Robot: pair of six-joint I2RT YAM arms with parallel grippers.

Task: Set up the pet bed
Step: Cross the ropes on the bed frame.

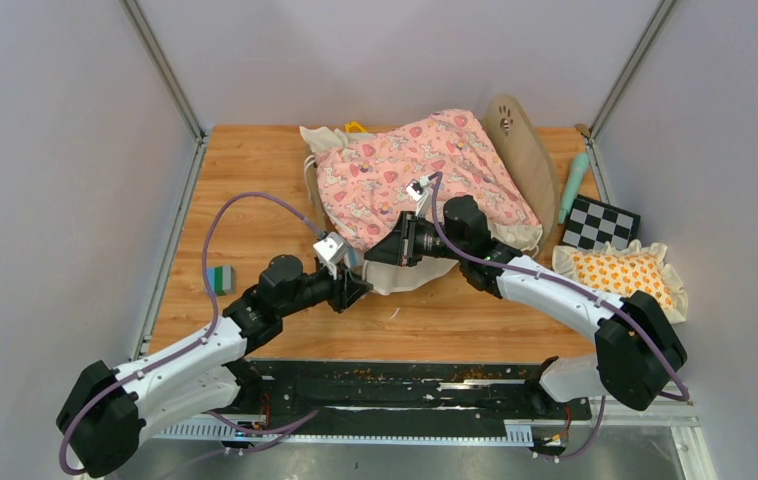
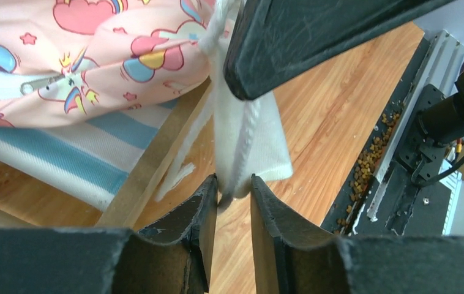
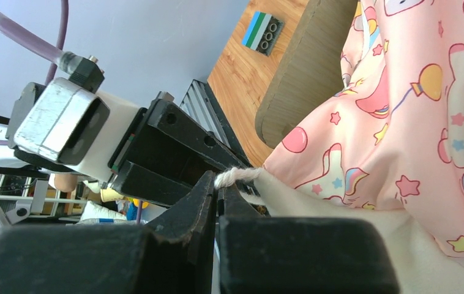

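Observation:
The pet bed stands at the back middle, its rounded headboard [image 1: 520, 150] with a paw cutout on the right. A pink unicorn quilt [image 1: 425, 165] lies bunched over the striped mattress [image 2: 64, 153] and the wooden frame [image 2: 150, 165]. My right gripper [image 1: 380, 250] is shut on the quilt's white corded edge [image 3: 235, 176] and holds it up off the table. The white ruffle [image 2: 248, 141] hangs down from it. My left gripper [image 2: 234, 187] is just below, jaws narrowly apart, with a hanging white cord between the tips.
An orange-patterned frilled pillow [image 1: 623, 272] lies at the right edge, with a checkered board [image 1: 600, 222] and a mint-green stick [image 1: 573, 185] behind it. Stacked toy blocks [image 1: 220, 279] sit at the left. Brown crumbs [image 2: 370, 165] fill the rail at the near edge.

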